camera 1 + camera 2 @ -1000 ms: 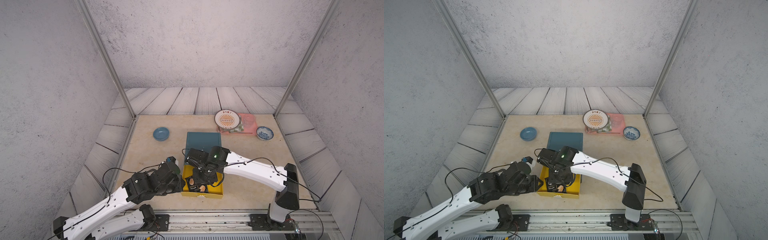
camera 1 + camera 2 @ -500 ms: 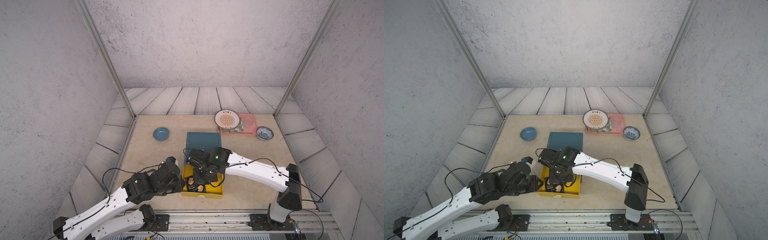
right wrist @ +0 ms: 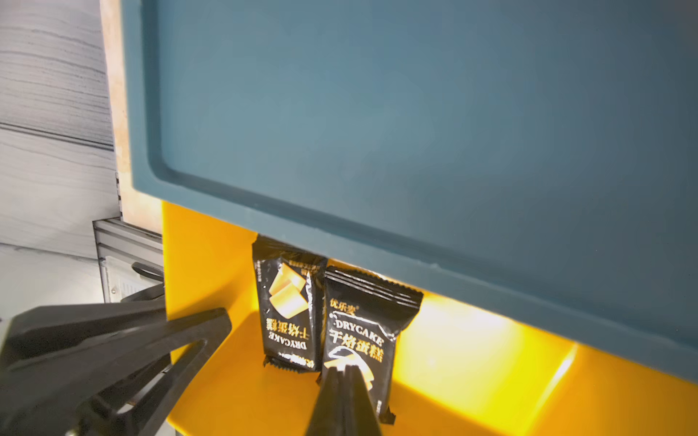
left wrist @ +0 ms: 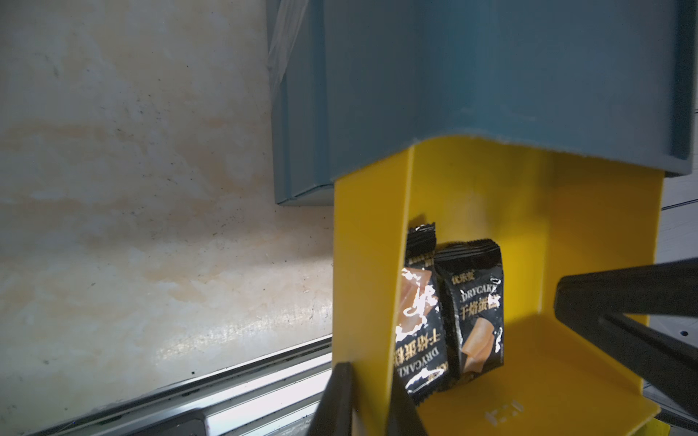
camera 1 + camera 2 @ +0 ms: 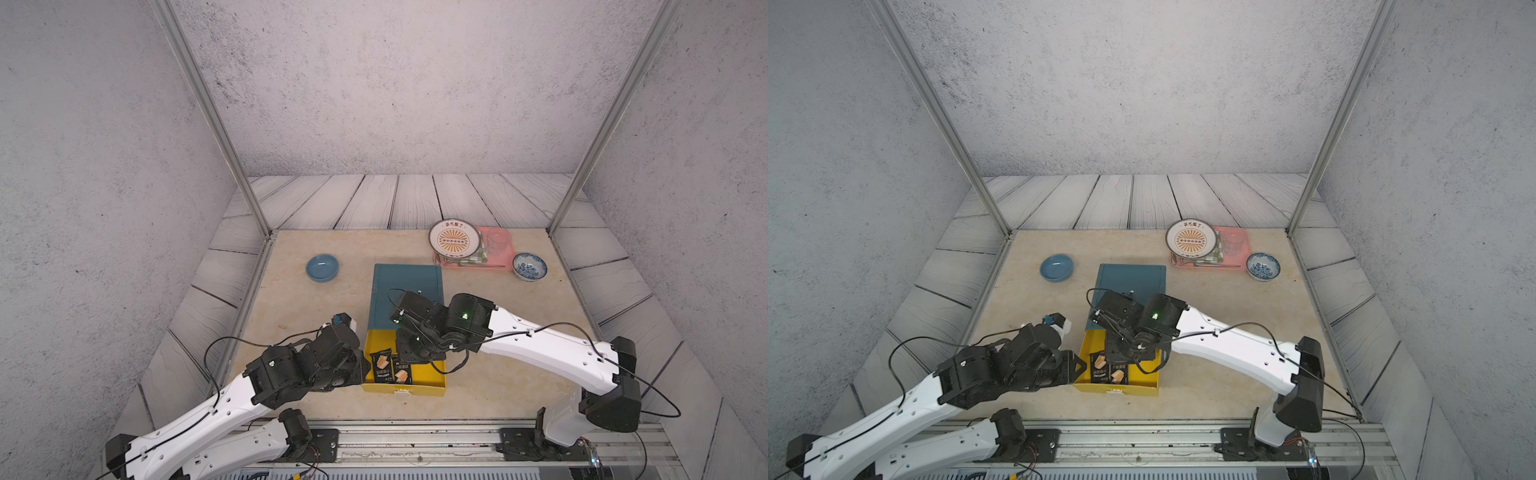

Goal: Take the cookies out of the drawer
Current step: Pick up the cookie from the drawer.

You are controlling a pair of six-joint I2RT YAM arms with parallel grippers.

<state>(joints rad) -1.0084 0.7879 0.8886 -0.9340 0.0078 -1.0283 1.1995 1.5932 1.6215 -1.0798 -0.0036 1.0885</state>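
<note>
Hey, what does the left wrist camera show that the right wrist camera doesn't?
Only the left wrist view: a broad stretch of tan tabletop, and the left gripper from behind, its fingers either side of the yellow drawer's wall. Only the right wrist view: the right gripper's tips, close together, pointing at a black cookie packet. Both: that packet, a second packet beside it, the drawer and the blue cabinet.

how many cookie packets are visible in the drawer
2. One black foil cookie packet lies against the wall of the open yellow plastic drawer that the left fingers clamp; a second black packet lies beside it. More may be hidden under the teal cabinet.
</note>
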